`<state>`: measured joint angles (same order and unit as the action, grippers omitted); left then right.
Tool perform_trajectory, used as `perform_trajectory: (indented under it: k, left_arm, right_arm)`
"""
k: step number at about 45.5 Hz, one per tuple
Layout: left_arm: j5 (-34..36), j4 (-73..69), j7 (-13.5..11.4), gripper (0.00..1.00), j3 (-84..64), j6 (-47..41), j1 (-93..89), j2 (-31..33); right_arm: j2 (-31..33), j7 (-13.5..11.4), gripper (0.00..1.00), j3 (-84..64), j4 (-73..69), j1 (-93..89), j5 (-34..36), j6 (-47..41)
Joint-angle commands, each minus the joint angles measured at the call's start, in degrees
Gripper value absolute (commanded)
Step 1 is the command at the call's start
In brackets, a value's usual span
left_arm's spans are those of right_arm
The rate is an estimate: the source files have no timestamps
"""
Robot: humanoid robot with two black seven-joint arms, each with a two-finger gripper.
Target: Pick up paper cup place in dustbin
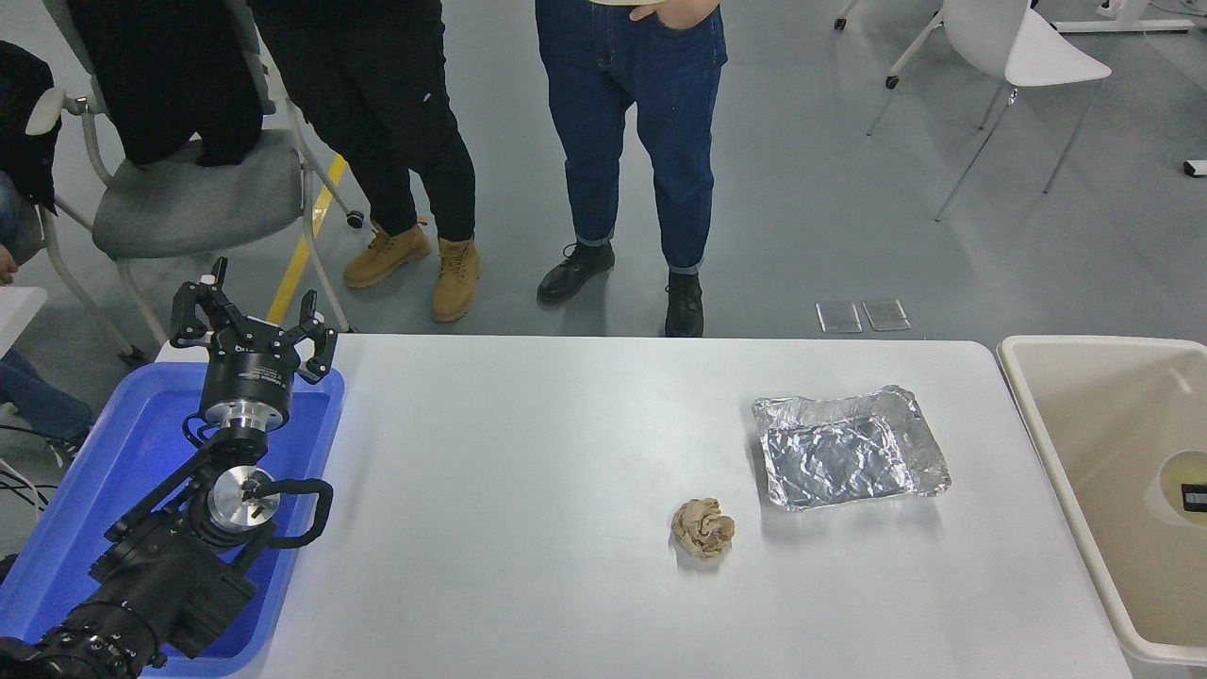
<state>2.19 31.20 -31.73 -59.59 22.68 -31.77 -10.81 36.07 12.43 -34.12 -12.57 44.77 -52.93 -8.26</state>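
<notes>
Your left gripper (253,316) sits parked, fingers spread and empty, over the blue tray (85,490); the right arm is out of view. Far to its right, the paper cup (1186,490) is still held over the dustbin (1056,453)

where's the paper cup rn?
Head view, far right: the paper cup is in the right gripper, over the dustbin, at the picture's right edge, right of the foil tray.
</notes>
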Motion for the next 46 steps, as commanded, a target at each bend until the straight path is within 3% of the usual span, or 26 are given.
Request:
perform_trajectory:
  k: [1,3,5,7,8,11,12,13,31,37,46]
  left_arm:
    - [0.0,0.0,0.0,0.99,0.0,0.0,-0.04,0.0]
    - [0.0,0.0,0.0,0.99,0.0,0.0,-0.04,0.0]
    - [0.0,0.0,0.0,0.99,0.0,0.0,0.04,0.0]
    - [0.0,0.0,0.0,0.99,0.0,0.0,-0.04,0.0]
    - [0.0,0.0,0.0,0.99,0.0,0.0,0.04,0.0]
    - [0.0,0.0,0.0,0.99,0.0,0.0,0.04,0.0]
    - [0.0,0.0,0.0,0.99,0.0,0.0,-0.04,0.0]
    - [0.0,0.0,0.0,0.99,0.0,0.0,-0.04,0.0]
    - [0.0,0.0,0.0,0.99,0.0,0.0,-0.04,0.0]
    - [0.0,0.0,0.0,0.99,0.0,0.0,-0.04,0.0]
    - [0.0,0.0,0.0,0.99,0.0,0.0,-0.04,0.0]
  right_arm:
    - [0.05,-0.04,0.0,0.28,0.01,0.15,0.19,0.0]
    - [0.05,-0.04,0.0,0.28,0.09,0.15,0.37,0.0]
    - [0.05,-0.04,0.12,0.28,0.09,0.15,0.46,0.0]
    - [0.06,-0.04,0.61,0.28,0.27,0.23,0.72,0.0]
    - [0.14,-0.04,0.81,0.37,0.27,0.32,0.81,0.0]
    - [0.14,-0.04,0.86,0.37,0.01,0.93,1.07,-0.08]
    - [0.14,-0.04,0.97,0.37,-0.08,0.94,1.07,-0.08]
    - [0.14,-0.04,1.0,0.37,-0.17,0.94,1.07,-0.08]
    - [1.02,0.05,1.0,1.16,-6.75,4.97,6.6,-0.35]
    - [4.18,0.05,1.0,1.16,-15.18,9.45,10.47,-0.44]
    - [12.0,0.05,1.0,0.81,-33.28,19.38,10.92,-0.96]
